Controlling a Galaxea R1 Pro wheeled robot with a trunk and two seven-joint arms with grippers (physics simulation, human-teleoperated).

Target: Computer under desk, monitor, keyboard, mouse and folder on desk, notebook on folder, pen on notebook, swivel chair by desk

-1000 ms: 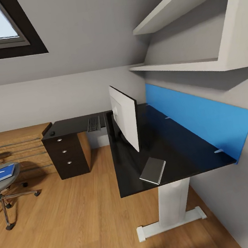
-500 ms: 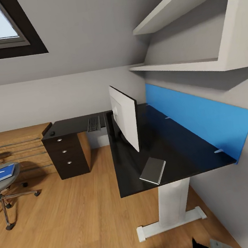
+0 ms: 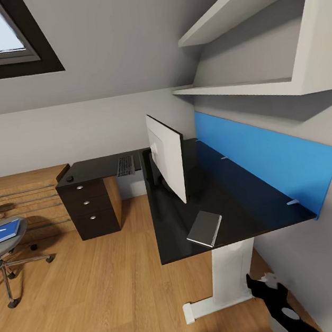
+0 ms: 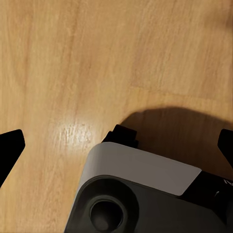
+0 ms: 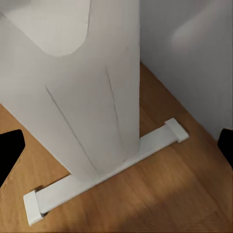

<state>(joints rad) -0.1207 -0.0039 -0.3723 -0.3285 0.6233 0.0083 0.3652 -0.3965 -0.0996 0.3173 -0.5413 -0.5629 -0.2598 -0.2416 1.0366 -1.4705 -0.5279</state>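
The black-topped desk [image 3: 230, 198] carries the monitor [image 3: 168, 163], white back toward me. The keyboard [image 3: 125, 165] lies on the far wing, and the mouse [image 3: 69, 178] sits at that wing's left end. Near the front edge lies the dark grey notebook [image 3: 205, 228]. The blue folder [image 3: 2, 232] rests on the swivel chair [image 3: 2, 251] at far left. The computer and the pen are out of view. My right gripper [image 3: 267, 289] is low beside the white desk leg [image 5: 82, 87], fingers [image 5: 9, 150] spread open and empty. My left gripper [image 4: 116, 145] hangs open over the wood floor.
A black drawer unit [image 3: 89, 207] with silver knobs stands under the desk's far wing, beside low wooden shelf units [image 3: 26, 199]. A blue panel [image 3: 266, 158] backs the desk, under white wall shelves [image 3: 239, 87]. The desk leg's foot [image 5: 107, 170] lies on the floor by the wall.
My right arm has risen into the head view at the lower right, beside the desk leg. The camera and the desk's things have stayed still.
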